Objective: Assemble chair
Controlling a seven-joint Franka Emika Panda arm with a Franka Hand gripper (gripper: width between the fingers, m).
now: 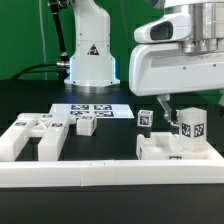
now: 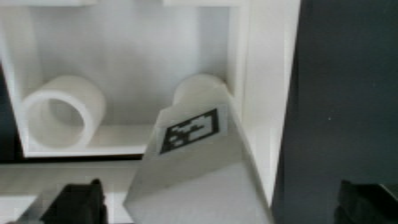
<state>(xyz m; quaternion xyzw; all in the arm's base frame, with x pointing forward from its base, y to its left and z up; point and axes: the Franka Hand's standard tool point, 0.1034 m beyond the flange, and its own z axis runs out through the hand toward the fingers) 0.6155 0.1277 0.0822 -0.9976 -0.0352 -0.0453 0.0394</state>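
Observation:
My gripper (image 1: 186, 118) hangs over the exterior view's right side, open. In the wrist view its dark fingertips (image 2: 80, 200) stand wide apart on either side of a white tagged chair block (image 2: 192, 135), with a gap on each side. That block (image 1: 190, 128) stands upright on a low white chair frame part (image 1: 165, 150). The frame's walls (image 2: 249, 60) surround the block, and a white round ring piece (image 2: 63, 112) lies inside it. A small tagged piece (image 1: 145, 118) stands just beside the frame.
More white chair parts lie at the exterior view's left: a large blocky one (image 1: 30, 138) and a small tagged block (image 1: 86, 125). The marker board (image 1: 92, 108) lies behind them. A long white border rail (image 1: 100, 176) runs along the front. The robot base (image 1: 90, 55) stands at the back.

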